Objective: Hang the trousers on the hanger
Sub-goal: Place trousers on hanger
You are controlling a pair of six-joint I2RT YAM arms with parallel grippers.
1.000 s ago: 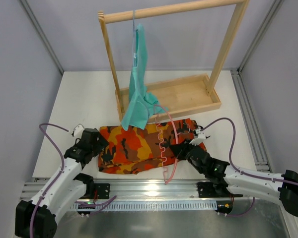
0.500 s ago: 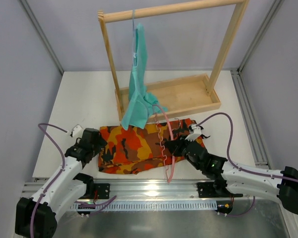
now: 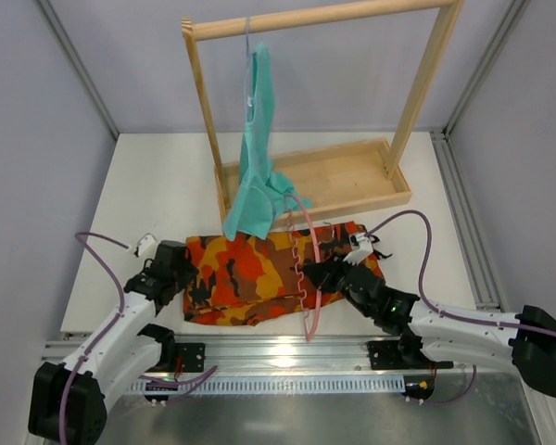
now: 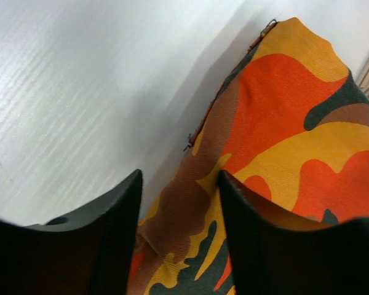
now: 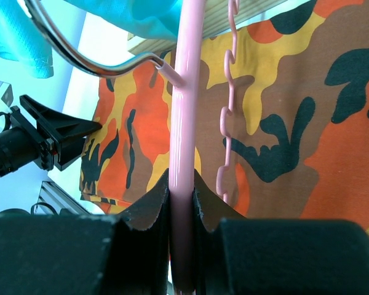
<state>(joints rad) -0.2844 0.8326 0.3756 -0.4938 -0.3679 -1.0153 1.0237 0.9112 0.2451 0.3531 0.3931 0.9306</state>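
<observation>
The camouflage trousers (image 3: 259, 273) lie folded flat on the table in front of the arms. My right gripper (image 3: 321, 275) is shut on the curved arm of the pink hanger (image 3: 313, 269) and holds it above the trousers' right half. In the right wrist view the pink arm (image 5: 186, 110) runs up between my jaws, with the wavy bar (image 5: 229, 104) and metal hook (image 5: 98, 61) beside it. My left gripper (image 3: 187, 280) is open at the trousers' left edge. In the left wrist view its fingers (image 4: 120, 227) straddle a fold of the cloth (image 4: 277, 123).
A wooden rack (image 3: 352, 181) with a tray base stands at the back. A teal garment (image 3: 258, 158) hangs from its top rail on a thin hanger, its hem just above the trousers' far edge. A metal rail (image 3: 287, 357) runs along the near table edge.
My right gripper has carried the pink hanger leftward over the trousers and tilted it more upright. The left gripper has barely moved.
</observation>
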